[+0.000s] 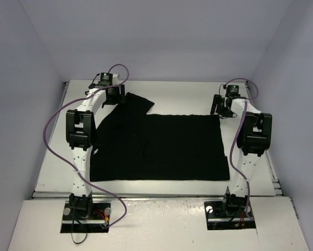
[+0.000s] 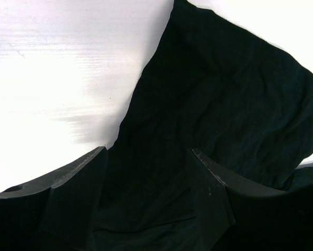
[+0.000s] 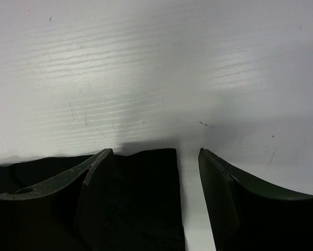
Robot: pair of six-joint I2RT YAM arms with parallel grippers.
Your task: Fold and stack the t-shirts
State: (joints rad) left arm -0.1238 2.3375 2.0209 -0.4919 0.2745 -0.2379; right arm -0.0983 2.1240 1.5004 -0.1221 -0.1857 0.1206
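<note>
Leftward first: my left claw [image 1: 116, 99] hangs over the far left part of the black t-shirt [image 1: 161, 146], where a sleeve juts out toward the back of the white counter [image 1: 52, 157]. From my left wrist this claw [image 2: 146, 183] stands wide and holds nothing. Its two fingers [image 2: 75, 196] are well apart, and the wrinkled sleeve cloth [image 2: 219, 94] lies in the gap beneath them. Bare counter [image 2: 52, 78] shows bright to the left of the sleeve's edge. Whether my fingertips touch the cloth, I cannot tell.

Across the middle, the t-shirt lies spread on the counter between my two arms. Its left part is rumpled around the sleeve. Its right part lies flat as a broad dark rectangle with a straight right edge, and its near edge runs close to the front of the counter.

Over on the right, my right claw [image 1: 220, 110] sits at the shirt's far right corner. From my right wrist this claw [image 3: 156, 172] is wide too, gripping nothing. The corner of the cloth [image 3: 146, 198] lies between the fingers [image 3: 93, 198], closer to the right one. A strip of bare counter [image 3: 156, 68] separates it from the right finger.
</note>
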